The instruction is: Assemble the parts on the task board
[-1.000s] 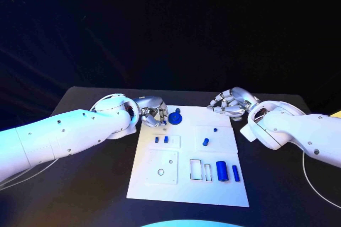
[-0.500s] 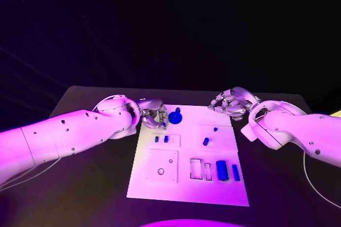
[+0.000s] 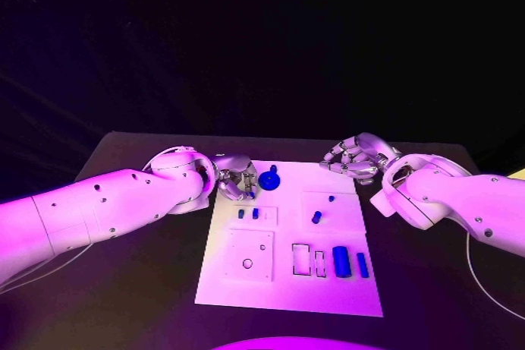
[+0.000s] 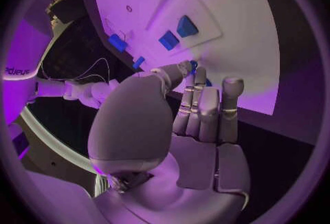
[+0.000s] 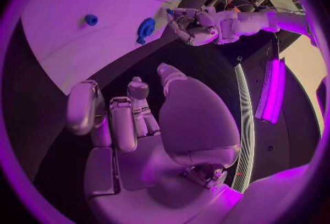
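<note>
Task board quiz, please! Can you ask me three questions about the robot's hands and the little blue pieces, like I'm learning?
1. True or false: the right hand hovers over the middle of the task board.
2. Which hand is closest to the round blue part? A) left hand B) right hand
3. Fill in: the blue cylinder lies at the board's ___ end, near or far from the robot.

Key: 1 false, it is off the board's far right corner. 2 A. 3 near.
</note>
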Controlling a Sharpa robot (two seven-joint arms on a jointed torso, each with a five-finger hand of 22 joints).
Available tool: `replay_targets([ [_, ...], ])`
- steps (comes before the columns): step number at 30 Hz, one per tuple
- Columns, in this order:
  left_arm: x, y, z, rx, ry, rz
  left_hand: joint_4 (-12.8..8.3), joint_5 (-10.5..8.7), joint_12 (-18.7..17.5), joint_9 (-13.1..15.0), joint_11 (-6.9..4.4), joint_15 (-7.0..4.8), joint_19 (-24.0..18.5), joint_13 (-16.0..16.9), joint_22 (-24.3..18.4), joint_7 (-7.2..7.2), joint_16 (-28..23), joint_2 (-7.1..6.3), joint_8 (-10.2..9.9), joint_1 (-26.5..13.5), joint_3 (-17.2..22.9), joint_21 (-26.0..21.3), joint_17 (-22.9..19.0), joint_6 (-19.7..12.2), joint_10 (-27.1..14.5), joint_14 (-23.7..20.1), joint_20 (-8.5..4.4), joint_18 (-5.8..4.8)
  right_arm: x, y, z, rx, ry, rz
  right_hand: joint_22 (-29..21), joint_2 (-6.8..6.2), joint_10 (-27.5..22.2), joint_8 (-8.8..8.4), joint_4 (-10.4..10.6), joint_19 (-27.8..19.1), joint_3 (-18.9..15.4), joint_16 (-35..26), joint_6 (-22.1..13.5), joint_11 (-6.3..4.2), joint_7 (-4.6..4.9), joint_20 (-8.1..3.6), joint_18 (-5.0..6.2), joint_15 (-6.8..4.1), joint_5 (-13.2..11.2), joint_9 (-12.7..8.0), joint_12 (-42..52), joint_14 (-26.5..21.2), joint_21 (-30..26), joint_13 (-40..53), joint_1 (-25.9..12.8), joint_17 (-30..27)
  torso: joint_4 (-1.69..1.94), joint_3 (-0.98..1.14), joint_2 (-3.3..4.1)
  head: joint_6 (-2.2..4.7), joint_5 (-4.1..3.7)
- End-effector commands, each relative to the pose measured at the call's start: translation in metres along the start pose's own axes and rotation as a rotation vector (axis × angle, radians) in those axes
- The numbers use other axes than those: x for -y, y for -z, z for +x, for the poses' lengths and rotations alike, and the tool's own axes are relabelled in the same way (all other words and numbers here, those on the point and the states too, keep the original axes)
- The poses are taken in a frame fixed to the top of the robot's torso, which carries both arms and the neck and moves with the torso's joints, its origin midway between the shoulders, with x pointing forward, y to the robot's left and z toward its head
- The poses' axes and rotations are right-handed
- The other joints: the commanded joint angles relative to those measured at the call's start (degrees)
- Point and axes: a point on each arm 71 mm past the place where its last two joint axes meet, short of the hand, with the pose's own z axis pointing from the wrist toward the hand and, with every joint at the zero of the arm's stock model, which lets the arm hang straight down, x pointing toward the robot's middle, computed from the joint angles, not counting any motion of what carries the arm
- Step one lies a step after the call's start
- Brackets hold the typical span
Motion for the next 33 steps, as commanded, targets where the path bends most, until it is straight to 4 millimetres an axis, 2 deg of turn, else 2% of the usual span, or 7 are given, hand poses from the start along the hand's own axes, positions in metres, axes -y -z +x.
replay_targets([
  [1,0.0022,-0.0004,0.0023,-0.030,0.001,0.009,-0.01,0.17,-0.18,0.07,0.17,-0.01,0.42,0.01,0.08,0.01,0.38,0.01,-0.29,-0.52,-0.22,0.27,0.13,0.35,0.42,0.57,0.12,-0.72,-0.0011,0.0002,0.0008,-0.004,0.004,-0.014,5.96,-0.01,0.62,0.36,0.01,-0.29,0.54,-0.34,-0.22,-0.03,-0.10,-0.19,0.76,-0.56,0.39,-0.10,0.18,2.89,-0.44,-0.17,-0.09,4.27,-0.03,-0.01,-0.01,0.01,-0.02],
  [23,0.0019,-0.0055,0.0082,-0.039,-0.012,-0.015,0.01,0.15,-0.30,0.14,0.16,-0.03,0.65,0.03,0.30,0.02,0.50,0.03,-0.33,-0.62,-0.22,0.40,0.41,0.49,0.62,0.72,0.08,-0.77,-0.0011,0.0007,0.0008,-0.005,0.003,-0.013,5.96,-0.01,0.62,0.36,0.01,-0.29,0.54,-0.34,-0.22,-0.03,-0.10,-0.19,0.76,-0.56,0.39,-0.10,0.18,2.89,-0.44,-0.17,-0.09,4.27,-0.05,0.06,0.02,-0.14,-0.09],
  [33,0.0011,-0.0058,0.0102,-0.054,-0.018,-0.020,-0.08,0.13,-0.50,0.46,-0.14,-0.24,1.19,0.18,0.75,-0.27,0.68,0.13,-0.27,-0.75,-0.29,0.67,0.62,1.28,1.51,0.98,-0.03,-0.89,-0.0011,0.0008,0.0008,-0.006,0.003,-0.013,5.96,-0.03,0.73,0.41,0.01,-0.25,0.58,-0.34,-0.23,-0.05,-0.11,-0.21,0.76,-0.58,0.39,-0.11,0.19,2.91,-0.46,-0.22,-0.11,4.29,0.02,0.00,-0.03,-0.15,-0.13],
])
